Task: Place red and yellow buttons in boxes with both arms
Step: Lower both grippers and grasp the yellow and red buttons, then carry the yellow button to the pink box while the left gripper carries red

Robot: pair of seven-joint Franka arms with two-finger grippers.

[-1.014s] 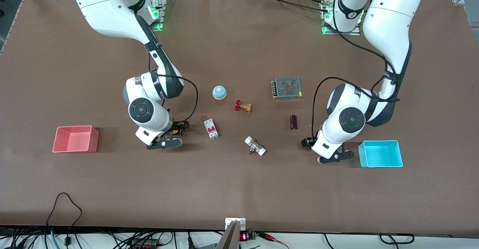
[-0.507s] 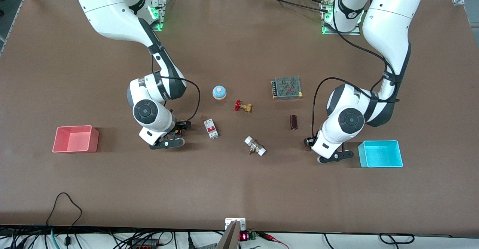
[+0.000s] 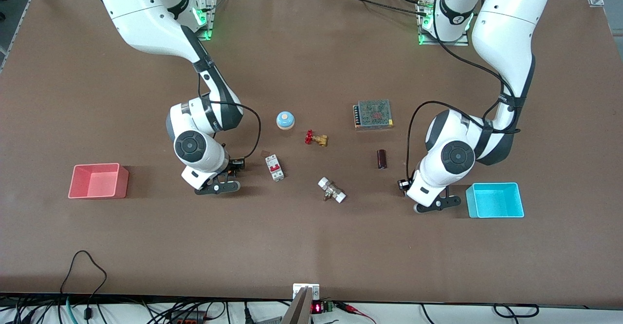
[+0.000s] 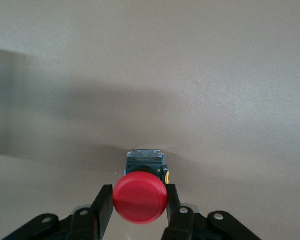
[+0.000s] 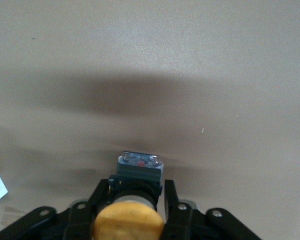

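Both grasps made: left end effector [image 4: 139, 202] clamped on red button [image 4: 140, 197], right end effector [image 5: 135, 200] on yellow button [image 5: 127, 222]; cyan box [image 3: 495, 200] and pink box [image 3: 99, 181] unfilled, carrying and dropping left

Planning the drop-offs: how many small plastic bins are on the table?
2: the salmon pink plastic bin at the right arm's end of the table, and the bright cyan plastic bin at the left arm's end. None seems hidden.
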